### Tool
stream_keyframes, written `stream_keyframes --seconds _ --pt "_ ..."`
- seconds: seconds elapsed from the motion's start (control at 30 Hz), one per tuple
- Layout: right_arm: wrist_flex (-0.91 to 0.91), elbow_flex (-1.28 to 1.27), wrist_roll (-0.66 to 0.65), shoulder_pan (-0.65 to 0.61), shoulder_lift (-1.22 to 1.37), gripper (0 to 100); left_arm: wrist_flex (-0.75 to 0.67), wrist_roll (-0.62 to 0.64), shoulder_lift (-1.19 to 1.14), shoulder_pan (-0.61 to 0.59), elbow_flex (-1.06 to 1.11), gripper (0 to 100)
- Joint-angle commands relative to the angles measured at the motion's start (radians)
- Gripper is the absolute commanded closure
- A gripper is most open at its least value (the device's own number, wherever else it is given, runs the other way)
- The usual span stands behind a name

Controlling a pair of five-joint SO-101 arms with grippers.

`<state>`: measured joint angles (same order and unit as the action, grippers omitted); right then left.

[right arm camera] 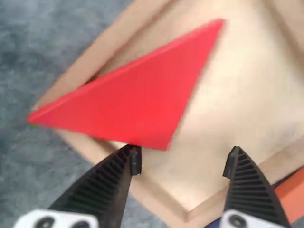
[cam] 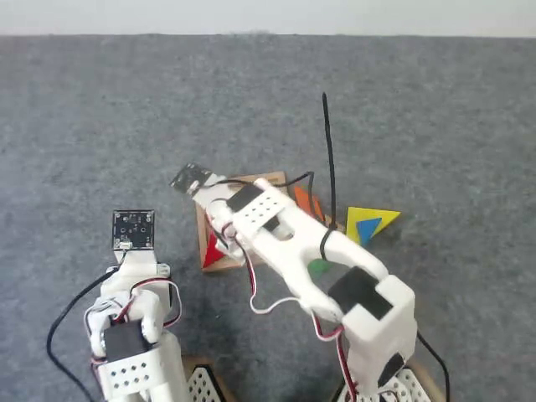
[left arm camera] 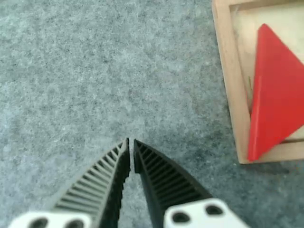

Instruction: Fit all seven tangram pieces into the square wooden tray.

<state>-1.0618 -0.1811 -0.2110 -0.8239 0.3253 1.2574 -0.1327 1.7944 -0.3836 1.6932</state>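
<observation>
Right gripper [right arm camera: 184,161] jaws spread wide, holding nothing, over the wooden tray [right arm camera: 237,90]. Red triangle [right arm camera: 137,104] lies in the tray, one tip at a corner's rim. Left gripper [left arm camera: 131,145] pinched together, empty, over the carpet [left arm camera: 71,71] beside the tray.

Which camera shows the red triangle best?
The right wrist view: the red triangle shows whole, up close, in the tray. The left wrist view cuts it off at the frame edge; in the high view the right arm hides most of it.
</observation>
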Motion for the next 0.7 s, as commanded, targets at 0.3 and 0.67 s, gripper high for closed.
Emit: stream_keyframes --seconds 0.3,0.67 --pt "0.016 0.238 -0.015 0.048 0.110 70.6 0.005 -0.009 0.018 -0.003 -0.008 98" --pt "-0.076 0.302 -0.012 0.076 0.082 70.6 0.005 -0.009 0.018 -0.003 -0.008 98"
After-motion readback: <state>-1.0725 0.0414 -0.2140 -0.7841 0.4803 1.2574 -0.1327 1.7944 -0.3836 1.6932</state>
